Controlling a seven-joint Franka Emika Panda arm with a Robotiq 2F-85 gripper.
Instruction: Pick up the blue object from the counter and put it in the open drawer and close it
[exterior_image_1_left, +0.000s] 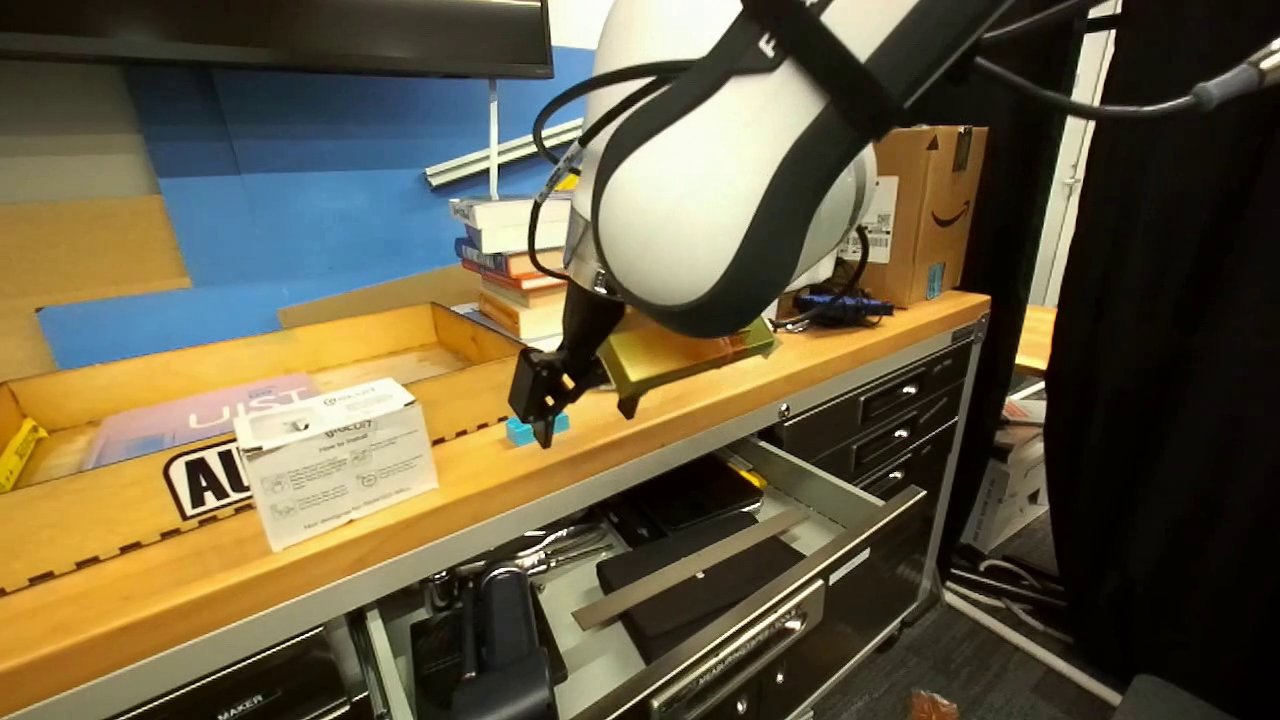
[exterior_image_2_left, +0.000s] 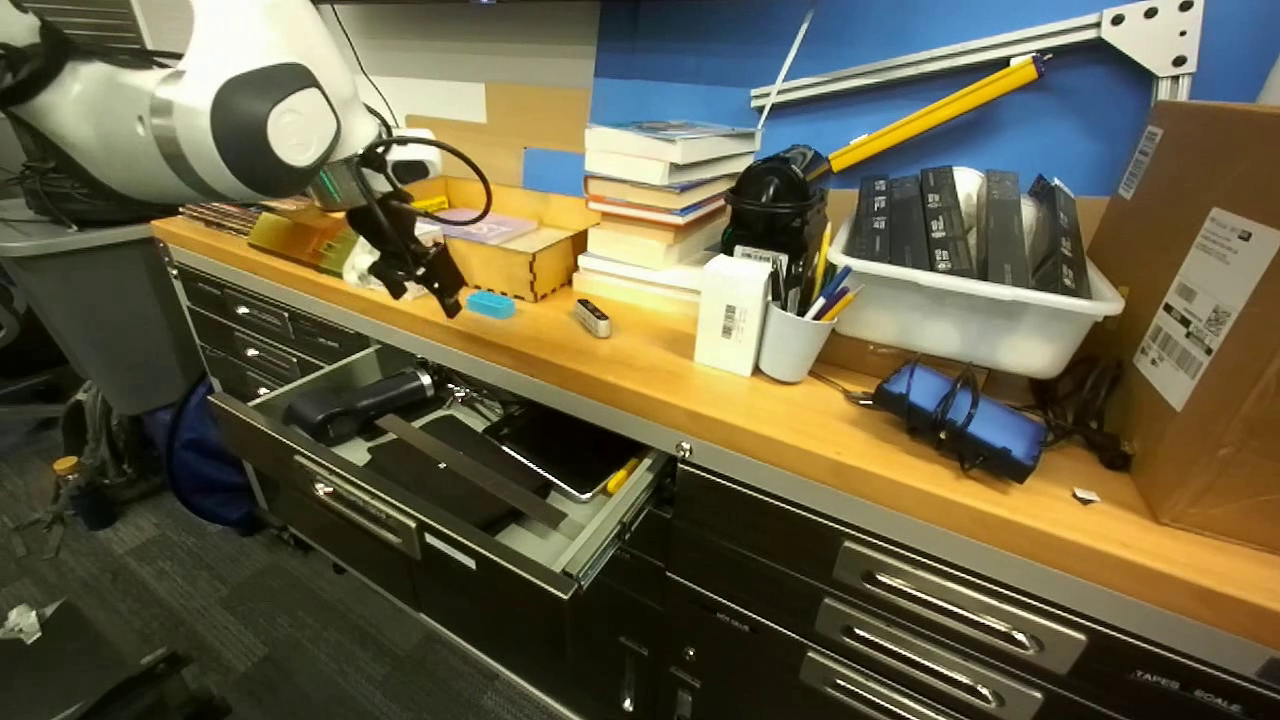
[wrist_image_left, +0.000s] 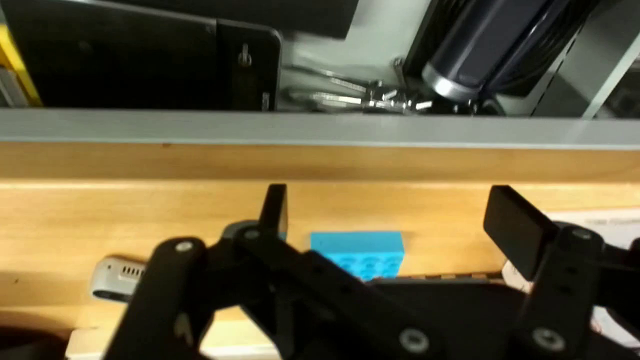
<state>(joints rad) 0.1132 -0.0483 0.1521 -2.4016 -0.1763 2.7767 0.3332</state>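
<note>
Gripper (wrist_image_left: 392, 215): jaws wide apart, nothing held. Blue studded brick (wrist_image_left: 357, 247) is on the wooden counter (wrist_image_left: 150, 210), inside the jaw gap as the wrist view has it, off-centre. The jaws sit above it. Reads as pre-grasp alignment. Next move, my call: centre on the brick, drop, clamp. Drawer (exterior_image_2_left: 500, 580) already stands open underneath; placing and push-shut not yet done.

I see a stack of books (exterior_image_2_left: 655, 210), a white tub (exterior_image_2_left: 965, 325) holding black boxes (exterior_image_2_left: 943, 225), and a brown cardboard box (exterior_image_2_left: 1195, 325) just beside the tub.
</note>
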